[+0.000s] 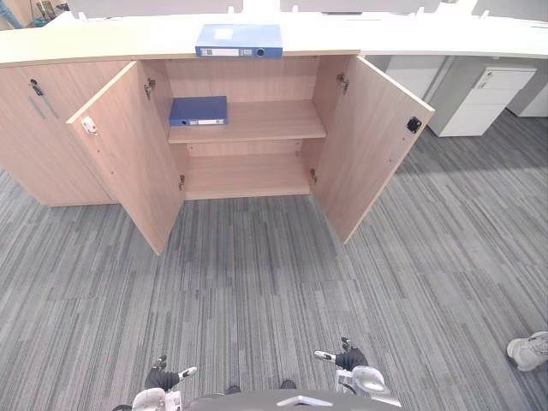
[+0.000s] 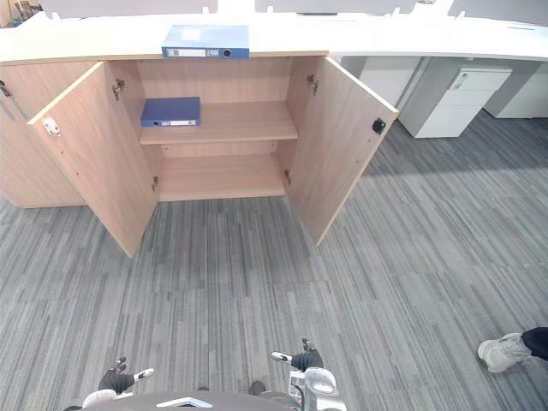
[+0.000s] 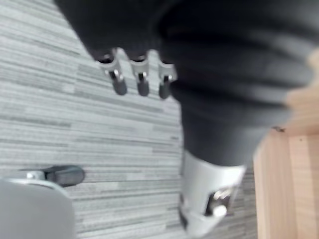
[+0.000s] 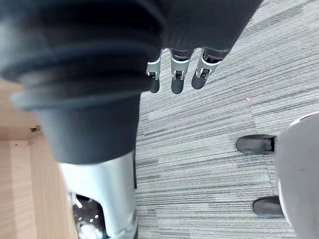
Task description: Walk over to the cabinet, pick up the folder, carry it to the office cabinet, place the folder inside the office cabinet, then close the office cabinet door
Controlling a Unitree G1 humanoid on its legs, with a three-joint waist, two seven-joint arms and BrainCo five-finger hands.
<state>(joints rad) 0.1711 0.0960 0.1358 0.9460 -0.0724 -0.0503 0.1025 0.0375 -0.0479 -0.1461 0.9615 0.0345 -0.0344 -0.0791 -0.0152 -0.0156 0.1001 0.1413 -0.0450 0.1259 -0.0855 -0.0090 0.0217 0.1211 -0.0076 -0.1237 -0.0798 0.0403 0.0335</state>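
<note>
STEP: approach cabinet (image 1: 248,79) | LEFT hand (image 1: 163,377): fingers relaxed, empty | RIGHT hand (image 1: 347,358): fingers relaxed, empty | TARGET: blue folder (image 1: 239,40) flat on worktop (image 1: 103,38), well ahead of both hands | NOTE: second folder (image 1: 199,110) on upper shelf (image 1: 265,120), ahead of left hand | METHOD: walk straight in between left door (image 1: 128,145) and right door (image 1: 368,141), avoid bumping either, stop within reach of worktop edge
</note>
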